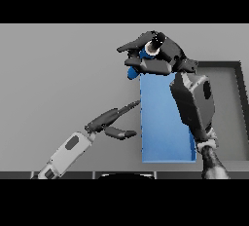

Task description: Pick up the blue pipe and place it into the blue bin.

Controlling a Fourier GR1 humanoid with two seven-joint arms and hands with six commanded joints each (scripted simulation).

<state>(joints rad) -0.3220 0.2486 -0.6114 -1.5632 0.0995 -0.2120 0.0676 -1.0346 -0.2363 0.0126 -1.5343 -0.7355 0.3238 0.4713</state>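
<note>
Head view: grey table (58, 74) seen from above, both arms in shot.
Blue pipe: blue pipe (133, 71) held off the table surface, toward the far edge, at the bin's far left corner; only a short blue length shows, one end poking out below the fingers, another patch between them.
Right hand: right hand (158, 54) curled round the pipe, fingers pointing toward the table's left side; the forearm runs back over the bin's right rim toward the near edge. Grip appears closed from above, probably so the pipe can be lowered without slipping.
Blue bin: blue bin (163, 122), a long rectangle open at the top, running from mid-table toward the near edge; nothing visible inside it.
Left hand: left hand (109, 122) beside the bin's left wall near the near edge, fingers straight and relaxed, holding nothing; one fingertip reaches about to the bin's wall, contact not clear.
Dark tray: dark tray (233, 108) at the table's right edge, partly hidden by the right arm.
Stage: pipe lifted, not yet in the bin; carry over the opening and release appear to remain.
</note>
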